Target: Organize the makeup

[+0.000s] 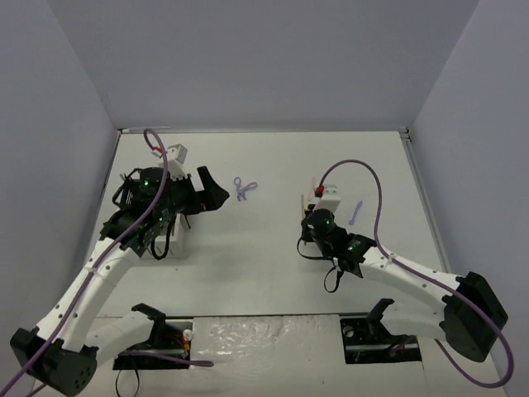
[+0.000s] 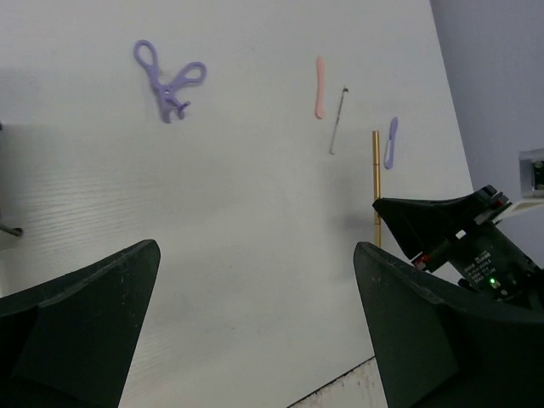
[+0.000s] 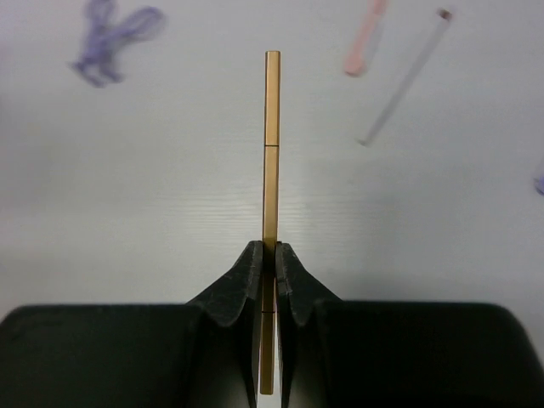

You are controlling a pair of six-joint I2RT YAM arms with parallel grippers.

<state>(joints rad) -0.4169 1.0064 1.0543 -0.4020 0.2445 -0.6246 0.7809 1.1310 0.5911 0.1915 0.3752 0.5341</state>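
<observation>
The white worktop point(image 1: 264, 281) fills the space between pale walls, and the makeup lies scattered over its far half. The left arm point(image 1: 107, 265) reaches up the left side. The right arm point(image 1: 413, 281) stretches in from the near right corner toward the middle.

The left claw point(image 2: 255, 272) hangs wide open above bare worktop with nothing between its dark fingers point(image 2: 102, 314). The right claw point(image 3: 270, 255) is closed on a tan stick point(image 3: 271, 127). Its two black fingertips pinch the stick near its middle, and the far part points straight away from the wrist (whether the far end rests on the worktop or is lifted, I cannot tell).

The purple scissor-like tool point(image 1: 244, 188) lies flat between the two claws, toward the back of the worktop and well apart from the other pieces. A thin grey pencil point(image 2: 337, 123) lies slanted, just beside a pink tool point(image 2: 320, 87). Both sit beyond the tip of the tan stick, and in the right wrist view they lie up and to the right of it. A small lilac tool point(image 2: 390, 142) lies alone on the worktop on the outer side of the right claw, near the far end of the stick but not touching it.
</observation>
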